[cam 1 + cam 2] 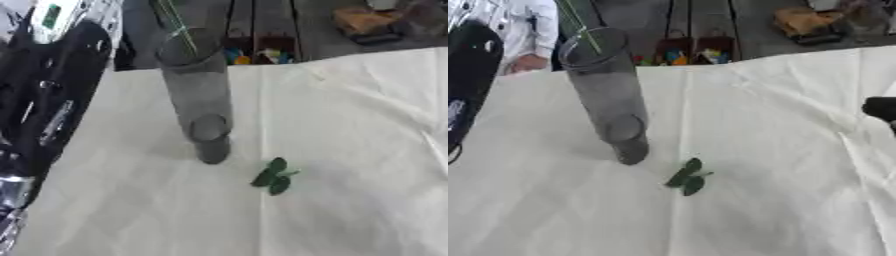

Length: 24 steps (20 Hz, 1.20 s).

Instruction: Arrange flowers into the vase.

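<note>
Well, I judge I am partway through the arranging: the tall clear vase (197, 95) stands upright on the white-clothed surface (350, 150), toward its far left, and a thin green stem (579, 25) already leans out of its mouth and runs off the top of the view, so I take it that one flower is in, though its bloom is out of sight. On the cloth just in front and to the right of the vase's base lies a small sprig of dark green leaves (274, 176), apart from the glass and touching nothing but the cloth; whether it is a piece to be placed or a scrap I cannot tell. My left arm (48, 100) fills the left edge of the left eye view as a black and silver mass, but the hand itself does not show, so I cannot say how its fingers stand. Of my right side only a dark rounded tip (881, 107) pokes in at the right edge of the right eye view, well apart from the vase; I cannot tell whether those fingers are spread or curled. No other flower shows on the surface, so my next move, as I see it, calls for finding the next stem, and guiding it down into the wide mouth without tipping the tall glass.
</note>
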Each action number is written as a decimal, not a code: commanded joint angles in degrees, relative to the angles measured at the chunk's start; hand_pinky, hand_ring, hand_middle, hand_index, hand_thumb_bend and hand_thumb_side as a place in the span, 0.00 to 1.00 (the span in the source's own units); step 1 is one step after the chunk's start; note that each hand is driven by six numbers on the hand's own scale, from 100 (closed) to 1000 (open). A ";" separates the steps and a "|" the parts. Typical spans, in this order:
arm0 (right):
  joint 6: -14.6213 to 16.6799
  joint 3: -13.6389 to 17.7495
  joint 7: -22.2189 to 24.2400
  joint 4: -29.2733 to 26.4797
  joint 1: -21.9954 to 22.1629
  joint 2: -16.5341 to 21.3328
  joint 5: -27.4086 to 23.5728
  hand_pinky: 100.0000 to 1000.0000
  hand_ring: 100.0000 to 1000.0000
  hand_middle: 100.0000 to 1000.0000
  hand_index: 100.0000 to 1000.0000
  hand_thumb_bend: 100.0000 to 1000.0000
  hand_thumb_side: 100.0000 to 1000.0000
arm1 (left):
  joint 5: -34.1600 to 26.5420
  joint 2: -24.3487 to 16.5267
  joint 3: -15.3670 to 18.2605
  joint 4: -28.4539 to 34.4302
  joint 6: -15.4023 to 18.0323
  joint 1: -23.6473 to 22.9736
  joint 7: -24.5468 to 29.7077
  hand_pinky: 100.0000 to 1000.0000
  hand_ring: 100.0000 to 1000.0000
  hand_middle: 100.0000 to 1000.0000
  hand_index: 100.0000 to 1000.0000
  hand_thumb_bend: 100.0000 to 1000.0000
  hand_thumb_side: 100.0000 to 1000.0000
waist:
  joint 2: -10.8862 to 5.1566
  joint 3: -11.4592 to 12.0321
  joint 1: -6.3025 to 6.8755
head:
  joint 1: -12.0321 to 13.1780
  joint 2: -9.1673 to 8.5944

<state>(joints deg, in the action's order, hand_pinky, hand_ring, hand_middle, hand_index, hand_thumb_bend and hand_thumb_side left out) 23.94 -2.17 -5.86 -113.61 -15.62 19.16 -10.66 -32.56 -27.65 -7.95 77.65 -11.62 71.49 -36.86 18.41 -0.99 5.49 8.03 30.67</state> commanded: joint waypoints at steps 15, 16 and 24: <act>0.04 0.10 0.13 -0.98 -1.01 -0.09 0.30 0.73 0.69 0.56 0.73 0.00 1.00 | 1.64 -0.28 -0.19 0.49 0.96 -0.11 0.86 0.00 0.00 0.00 0.00 0.00 0.82 | -0.06 -0.63 -0.38 | 0.79 -1.81; 0.05 0.07 0.15 -0.98 -1.05 -0.09 0.31 0.73 0.69 0.56 0.73 0.00 1.00 | 1.79 -0.31 -0.21 0.45 0.99 -0.14 0.88 0.00 0.00 0.00 0.00 0.00 0.82 | 0.00 -0.66 -0.36 | 0.82 -1.94; 0.01 0.04 0.24 -0.98 -1.26 -0.14 0.48 0.73 0.69 0.56 0.73 0.00 1.00 | 3.08 -0.31 -0.55 -0.53 0.82 -0.61 1.50 0.00 0.00 0.00 0.00 0.00 0.82 | 0.54 -1.06 -0.21 | 0.94 -2.63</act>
<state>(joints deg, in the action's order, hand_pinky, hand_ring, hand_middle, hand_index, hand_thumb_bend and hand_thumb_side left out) 23.91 -2.18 -5.81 -113.61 -16.16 18.72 -10.40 -29.97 -27.16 -8.63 76.77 -10.88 70.01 -35.65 20.03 -2.05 5.51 8.76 28.61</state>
